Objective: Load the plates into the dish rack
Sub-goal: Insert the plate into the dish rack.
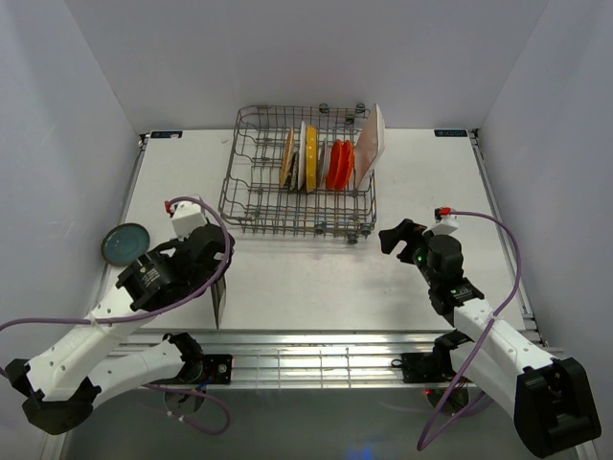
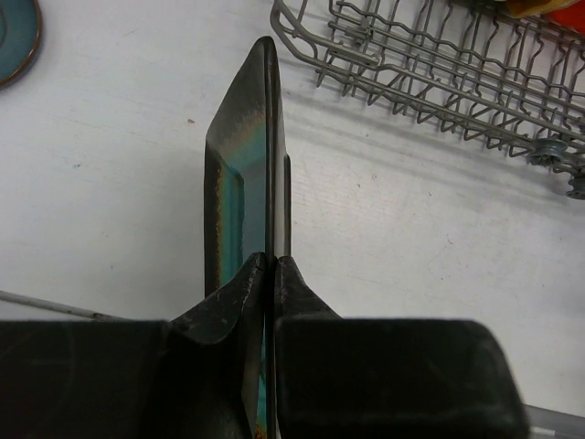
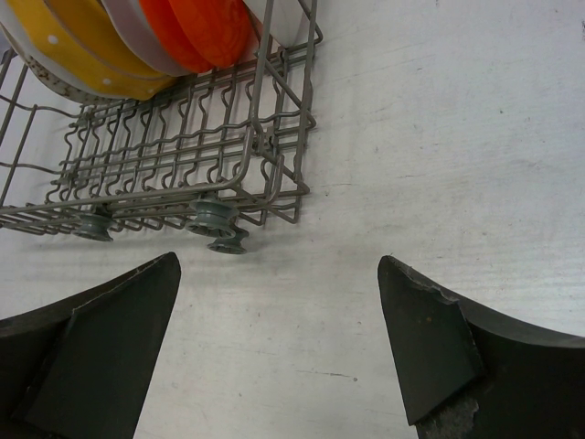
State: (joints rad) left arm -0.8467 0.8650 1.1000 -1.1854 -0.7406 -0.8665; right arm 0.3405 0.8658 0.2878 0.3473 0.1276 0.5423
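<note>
My left gripper is shut on the square teal brown-rimmed plate, which it holds on edge over the near left of the table. In the left wrist view the plate stands thin between the pinching jaws of that gripper. The dish rack sits at the back centre. It holds the wooden tan plate, yellow plate, orange-red plate and white rectangular plate, all upright. A dark teal plate lies flat at the left. My right gripper stands open and empty by the rack's near right corner.
The right wrist view shows the rack's corner with its small grey wheels, and bare white table under the open fingers. White walls close in the table on three sides. The left half of the rack has free tines.
</note>
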